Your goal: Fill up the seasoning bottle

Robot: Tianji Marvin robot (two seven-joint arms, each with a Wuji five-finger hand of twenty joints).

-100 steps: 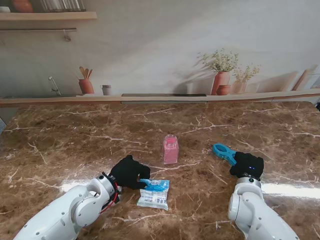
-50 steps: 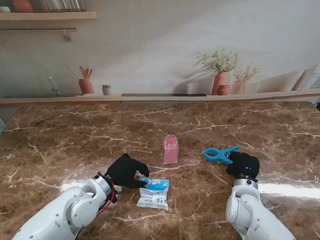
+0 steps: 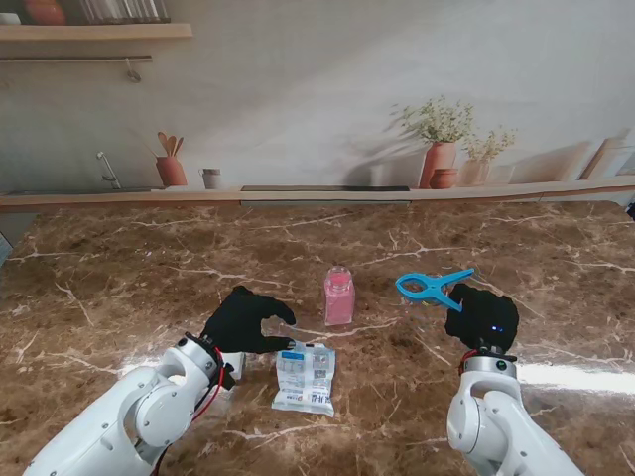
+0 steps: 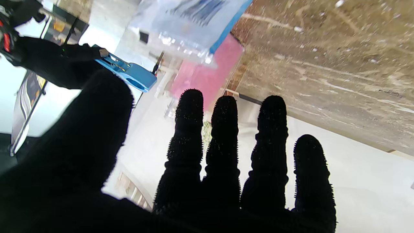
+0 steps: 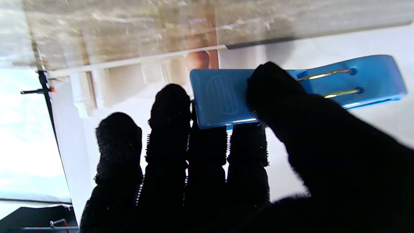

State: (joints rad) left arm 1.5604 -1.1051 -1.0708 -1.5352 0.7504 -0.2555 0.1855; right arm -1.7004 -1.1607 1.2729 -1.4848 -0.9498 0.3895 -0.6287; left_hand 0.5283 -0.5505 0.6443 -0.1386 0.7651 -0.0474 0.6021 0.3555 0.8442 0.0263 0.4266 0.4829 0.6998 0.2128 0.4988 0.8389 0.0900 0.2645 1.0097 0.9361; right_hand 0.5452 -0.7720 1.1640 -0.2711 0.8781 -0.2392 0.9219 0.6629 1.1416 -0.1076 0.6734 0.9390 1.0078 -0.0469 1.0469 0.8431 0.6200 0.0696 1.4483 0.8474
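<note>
Fingers of right hand pinch blue clip.

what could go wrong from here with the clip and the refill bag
The right hand pinches the blue clip only at its handle end, so it might twist or drop. The left hand is open beside the refill bag, which lies flat; a poor grab could knock the pink seasoning bottle.

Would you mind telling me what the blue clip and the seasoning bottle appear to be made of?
The blue clip looks like glossy moulded plastic, with thin metal spring wires showing in the right wrist view. The seasoning bottle seems clear plastic or glass, as pink contents show through.
</note>
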